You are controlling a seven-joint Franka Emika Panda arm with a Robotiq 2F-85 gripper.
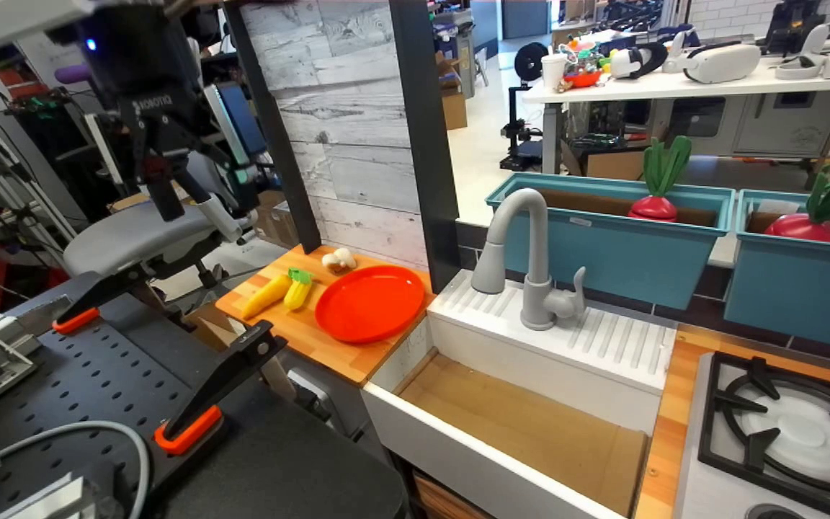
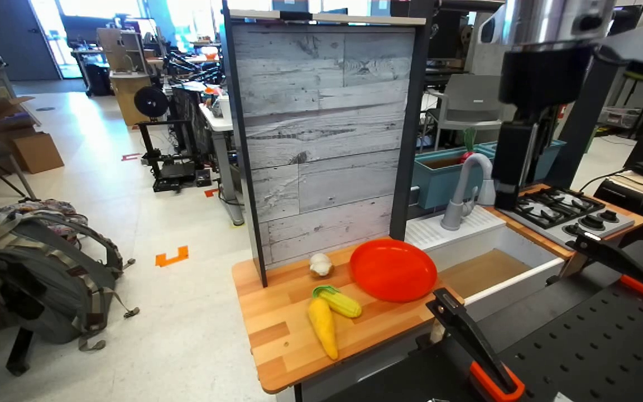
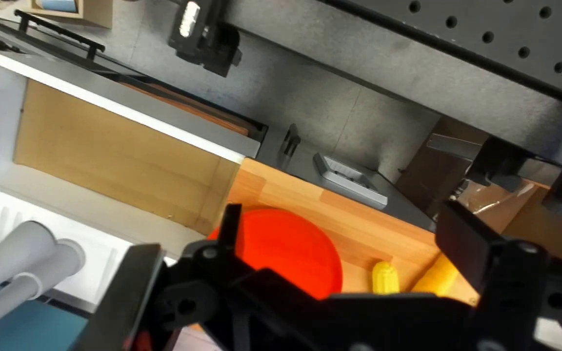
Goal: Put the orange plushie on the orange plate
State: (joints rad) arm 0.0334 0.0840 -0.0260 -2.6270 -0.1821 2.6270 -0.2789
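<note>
The orange plushie is an elongated, carrot-shaped orange-yellow toy lying on the wooden counter, in both exterior views: the plushie (image 1: 265, 298) and the plushie (image 2: 323, 328). The plushie (image 3: 436, 278) shows partly in the wrist view, cut off by the gripper body and right finger. The round orange-red plate (image 1: 370, 303) lies flat beside the toys; the plate (image 2: 393, 270) looks bare. The plate (image 3: 288, 248) is partly behind the left finger in the wrist view. My gripper (image 1: 195, 211) is open and empty, high above the counter; the gripper (image 3: 343, 226) has its fingers wide apart.
A yellow corn toy (image 2: 345, 306) touches the plushie. A white mushroom-like toy (image 2: 321, 265) lies near the panel (image 2: 327, 134). The sink (image 1: 458, 448) with its grey faucet (image 1: 537, 245) adjoins the plate's side. A black clamp (image 2: 478, 346) stands on the dark table's edge.
</note>
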